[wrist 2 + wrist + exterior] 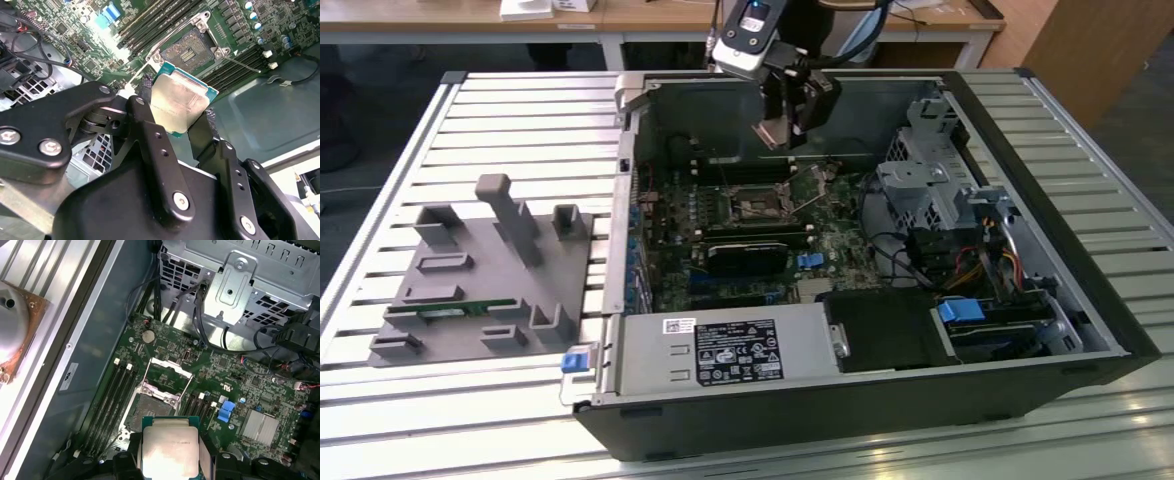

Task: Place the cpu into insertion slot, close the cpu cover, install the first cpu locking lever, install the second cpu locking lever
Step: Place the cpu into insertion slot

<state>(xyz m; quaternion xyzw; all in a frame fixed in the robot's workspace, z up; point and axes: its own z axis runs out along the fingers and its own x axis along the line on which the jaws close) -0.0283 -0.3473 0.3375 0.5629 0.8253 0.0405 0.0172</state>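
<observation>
My gripper [785,132] hangs above the open computer case [1067,300], shut on the cpu [777,133]. In both wrist views the cpu [177,102] [170,450] is a square chip with a dull silver top and a green rim, pinched on two opposite edges by the black fingers [150,130]. The insertion slot [147,412] [191,50] [754,207] lies bare below, apart from the chip. The cpu cover [167,374] stands swung up at the slot's right side in the exterior view. Two thin locking levers [241,64] are raised beside the slot.
Long black memory slots [112,400] flank the socket. A black graphics card [747,258] and a labelled power supply box [720,350] lie nearer the case front, a metal drive cage [927,190] on the exterior view's right. A grey fixture block [480,280] sits on the slatted table.
</observation>
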